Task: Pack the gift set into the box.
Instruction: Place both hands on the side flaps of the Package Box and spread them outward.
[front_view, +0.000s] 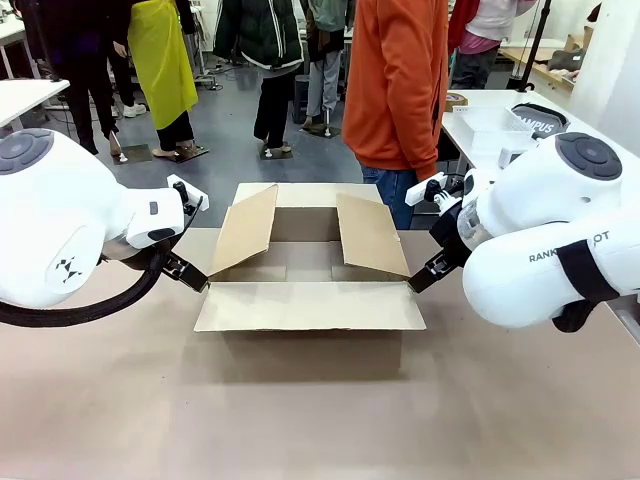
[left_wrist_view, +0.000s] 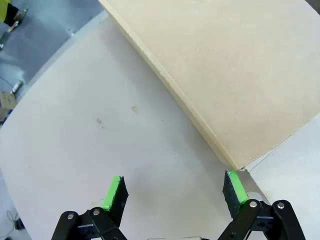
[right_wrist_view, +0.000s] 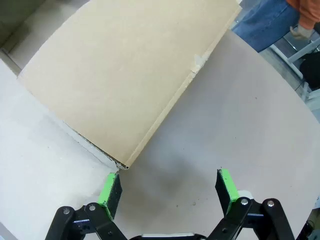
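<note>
Cardboard is taking up the middle of the front view: the box (front_view: 310, 307) is sitting at the centre of the table (front_view: 300, 420) with all four flaps open. Its near flap is lying flat toward the robot, its side flaps are leaning up and inward, and bare cardboard floor is showing inside. The left gripper (front_view: 190, 273) is hovering just beside the box's near left corner and the right gripper (front_view: 425, 277) just beside its near right corner. A person (front_view: 400, 80) in an orange top is standing at the far edge behind the box. From the left wrist, the left gripper (left_wrist_view: 174, 185) is holding its green pads wide apart and gripping nothing, one pad just beside the corner of a box (left_wrist_view: 240, 65) flap, over the pale table (left_wrist_view: 100, 125). From the right wrist, the right gripper (right_wrist_view: 167, 181) is likewise spreading its fingers wide with nothing between them, one pad just under a flap corner of the box (right_wrist_view: 125, 75), while the person (right_wrist_view: 260, 25) is showing as blue trouser legs beyond the table edge.
</note>
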